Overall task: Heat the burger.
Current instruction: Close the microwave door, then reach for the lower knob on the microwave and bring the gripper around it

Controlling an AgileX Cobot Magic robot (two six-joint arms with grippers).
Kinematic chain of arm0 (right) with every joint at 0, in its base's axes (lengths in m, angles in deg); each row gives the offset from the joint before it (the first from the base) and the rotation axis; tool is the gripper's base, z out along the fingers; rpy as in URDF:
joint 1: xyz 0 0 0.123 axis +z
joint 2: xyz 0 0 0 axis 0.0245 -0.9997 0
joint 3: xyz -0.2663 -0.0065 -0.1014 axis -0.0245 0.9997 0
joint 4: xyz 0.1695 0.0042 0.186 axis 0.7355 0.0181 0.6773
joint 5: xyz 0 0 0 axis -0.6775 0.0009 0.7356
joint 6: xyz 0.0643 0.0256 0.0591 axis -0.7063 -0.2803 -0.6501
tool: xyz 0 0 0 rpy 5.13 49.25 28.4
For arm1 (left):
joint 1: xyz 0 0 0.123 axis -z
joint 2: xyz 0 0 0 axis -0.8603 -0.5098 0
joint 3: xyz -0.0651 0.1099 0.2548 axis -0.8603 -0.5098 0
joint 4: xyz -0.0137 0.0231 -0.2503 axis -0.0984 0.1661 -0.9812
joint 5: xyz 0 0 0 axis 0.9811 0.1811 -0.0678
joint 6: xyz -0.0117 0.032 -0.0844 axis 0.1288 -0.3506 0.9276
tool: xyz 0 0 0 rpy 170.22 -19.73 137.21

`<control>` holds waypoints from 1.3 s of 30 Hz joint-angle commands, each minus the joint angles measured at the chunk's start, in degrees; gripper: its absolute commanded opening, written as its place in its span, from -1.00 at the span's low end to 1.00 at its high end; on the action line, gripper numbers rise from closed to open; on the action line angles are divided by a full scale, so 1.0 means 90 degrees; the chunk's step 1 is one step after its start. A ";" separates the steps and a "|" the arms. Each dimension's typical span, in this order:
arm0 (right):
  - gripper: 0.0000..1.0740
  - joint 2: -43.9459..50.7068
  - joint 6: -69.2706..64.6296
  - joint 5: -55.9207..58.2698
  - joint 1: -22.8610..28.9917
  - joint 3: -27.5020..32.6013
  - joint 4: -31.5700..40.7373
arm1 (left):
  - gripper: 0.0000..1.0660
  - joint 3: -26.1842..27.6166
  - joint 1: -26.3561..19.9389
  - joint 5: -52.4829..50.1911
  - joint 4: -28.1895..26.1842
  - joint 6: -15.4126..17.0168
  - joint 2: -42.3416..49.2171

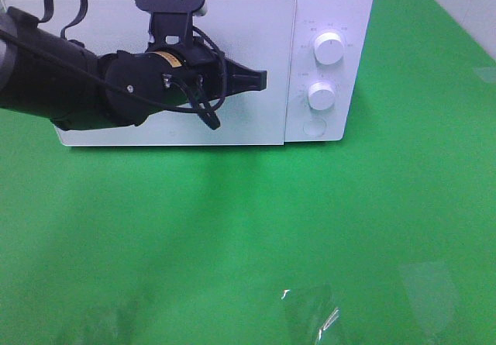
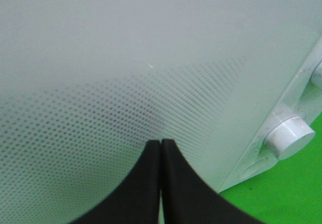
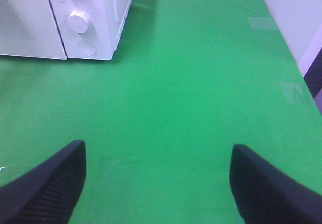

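The burger is out of view. A white microwave (image 1: pixel 333 12) stands at the back of the green table, its door (image 1: pixel 248 120) closed. My left gripper (image 1: pixel 263 80) is shut, fingertips together, right up against the front of the door near its right half. The left wrist view has the shut fingertips (image 2: pixel 161 142) at the dotted door panel (image 2: pixel 126 58), with nothing between them. My right gripper (image 3: pixel 157 148) is open over bare green table, well in front of and to the right of the microwave (image 3: pixel 100 12), and holds nothing.
Two white knobs (image 1: pixel 328 49) (image 1: pixel 322 95) and a round button (image 1: pixel 314 128) sit on the microwave's right panel. Patches of clear tape (image 1: pixel 310 314) lie on the green cloth near the front edge. A pale wall borders the table at the right (image 3: pixel 297 12).
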 commanded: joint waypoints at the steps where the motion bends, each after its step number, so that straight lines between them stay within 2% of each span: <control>1: 0.40 0.0185 0.0013 -0.0064 -0.0025 0.0013 0.0025 | -1.00 0.0433 -0.0146 -0.0694 -0.0618 -0.0745 -0.0115; 2: 0.40 0.0185 0.0013 -0.0064 -0.0025 0.0013 0.0025 | -1.00 0.0516 -0.0146 -0.0700 -0.0764 -0.1031 -0.0121; 5: 0.40 0.0185 0.0013 -0.0064 -0.0025 0.0013 0.0025 | -1.00 0.0554 -0.0159 -0.0700 -0.0904 -0.1165 -0.0121; 6: 0.40 0.0185 0.0013 -0.0064 -0.0025 0.0013 0.0025 | -1.00 0.0605 -0.0191 -0.0719 -0.1120 -0.1305 -0.0121; 7: 0.40 0.0185 0.0013 -0.0064 -0.0025 0.0013 0.0025 | -1.00 0.0605 -0.0274 -0.0751 -0.1305 -0.1311 -0.0121; 12: 0.40 0.0185 0.0013 -0.0064 -0.0025 0.0013 0.0025 | -1.00 0.0605 -0.0344 -0.0497 -0.1369 -0.1286 -0.0089; 14: 0.40 0.0185 0.0019 -0.0064 -0.0025 0.0013 0.0025 | -1.00 0.0573 -0.0210 0.0312 -0.1369 -0.1311 0.0102; 18: 0.40 0.0185 0.0019 -0.0064 -0.0025 0.0013 0.0025 | -1.00 0.0446 -0.0013 0.0783 -0.1369 -0.1483 0.0331; 23: 0.40 0.0185 0.0019 -0.0064 -0.0025 0.0013 0.0025 | -0.96 0.0299 0.0191 0.1133 -0.1381 -0.1515 0.0497; 24: 0.40 0.0185 0.0013 -0.0064 -0.0025 0.0013 0.0025 | -0.72 0.0223 0.0325 0.1502 -0.1369 -0.1541 0.0598; 25: 0.40 0.0185 0.0013 -0.0064 -0.0025 0.0013 0.0025 | -0.72 0.0223 0.0325 0.1502 -0.1369 -0.1541 0.0598; 26: 0.40 0.0185 0.0013 -0.0064 -0.0025 0.0013 0.0025 | -0.30 0.0146 0.0433 0.1910 -0.1343 -0.1604 0.0719; 27: 0.40 0.0185 0.0013 -0.0064 -0.0025 0.0013 0.0025 | -0.30 0.0146 0.0433 0.1910 -0.1343 -0.1604 0.0719; 29: 0.40 0.0185 0.0013 -0.0064 -0.0025 0.0013 0.0025 | 0.93 0.0134 0.0547 0.3075 -0.1229 -0.1700 0.0802; 30: 0.40 0.0185 0.0013 -0.0064 -0.0025 0.0013 0.0025 | 0.93 0.0134 0.0547 0.3075 -0.1229 -0.1700 0.0802; 31: 0.40 0.0185 0.0013 -0.0064 -0.0025 0.0013 0.0025 | 0.87 0.0134 0.0547 0.3820 -0.1229 -0.1681 0.0859; 32: 0.40 0.0185 0.0013 -0.0064 -0.0025 0.0013 0.0025 | 0.87 0.0134 0.0547 0.3820 -0.1229 -0.1681 0.0859; 33: 0.40 0.0185 0.0013 -0.0064 -0.0025 0.0013 0.0025 | 0.83 0.0134 0.0547 0.4552 -0.1229 -0.1681 0.0898; 34: 0.40 0.0185 0.0013 -0.0064 -0.0025 0.0013 0.0025 | 0.83 0.0134 0.0547 0.4552 -0.1229 -0.1681 0.0898; 35: 0.40 0.0185 0.0013 -0.0064 -0.0025 0.0013 0.0025 | 0.83 0.0134 0.0528 0.5118 -0.1229 -0.1681 0.0936; 39: 0.40 0.0185 0.0013 -0.0064 -0.0025 0.0013 0.0025 | 0.83 0.0134 0.0528 0.5927 -0.1057 -0.1681 0.1006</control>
